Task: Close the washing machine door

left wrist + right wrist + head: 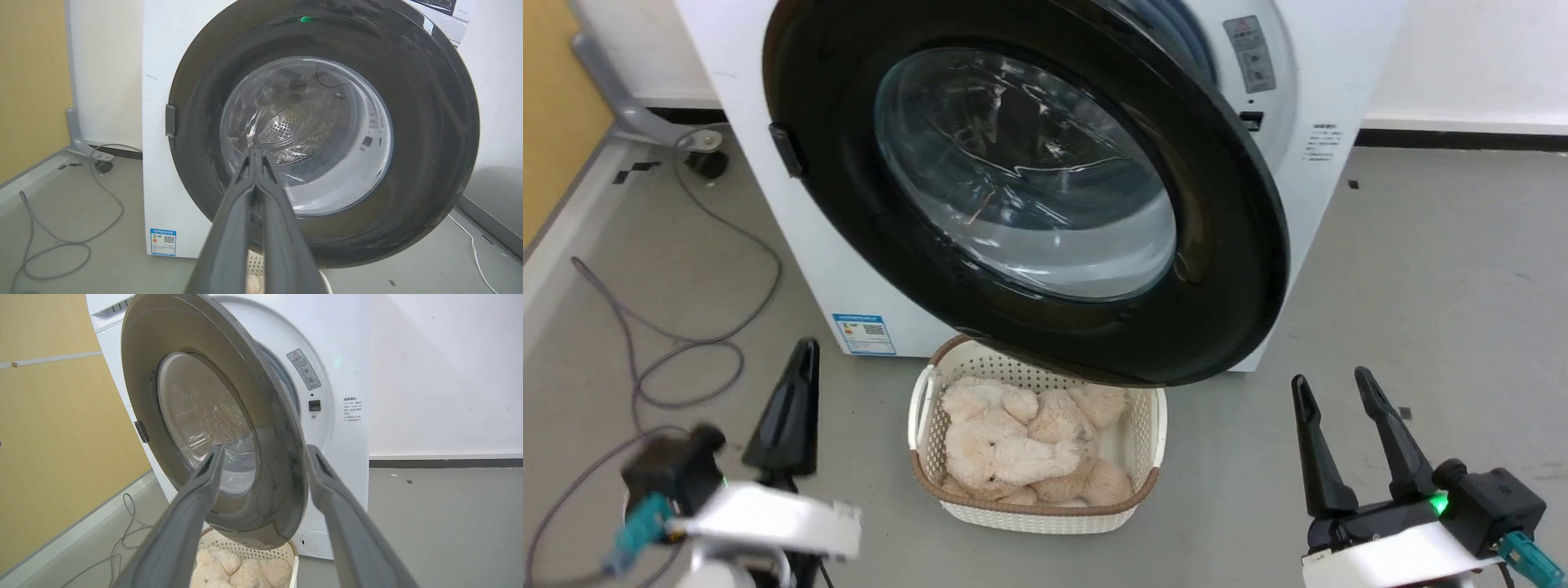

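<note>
Front-loading washing machine (792, 237) with its door ajar, head view. The cabinet is a smooth white box with a small blue sticker (863, 333) low on its front. The washing machine door (1029, 188) is a broad, glossy black disc with a bulging bowl of clear glass at its centre. It stands swung partway out from the cabinet. Its left rim, which carries a small metal fitting, lies near the front panel, and its right rim stands well clear. In the left wrist view the perforated, shiny steel drum (294, 122) shows through the glass.

Below the door's lower edge a white perforated plastic basket (1147, 433) with a brown rim sits on the matt grey floor (1421, 310). It holds fluffy cream plush toys (1021, 449). A thin grey cable (686, 343) loops over the floor at the left.

The left gripper (805, 359) has its two long, dark, tapering fingers pressed together with nothing between them, and it is apart from the door. The right gripper (1331, 382) has its fingers spread wide and empty, near the door's lower right rim without touching it.
</note>
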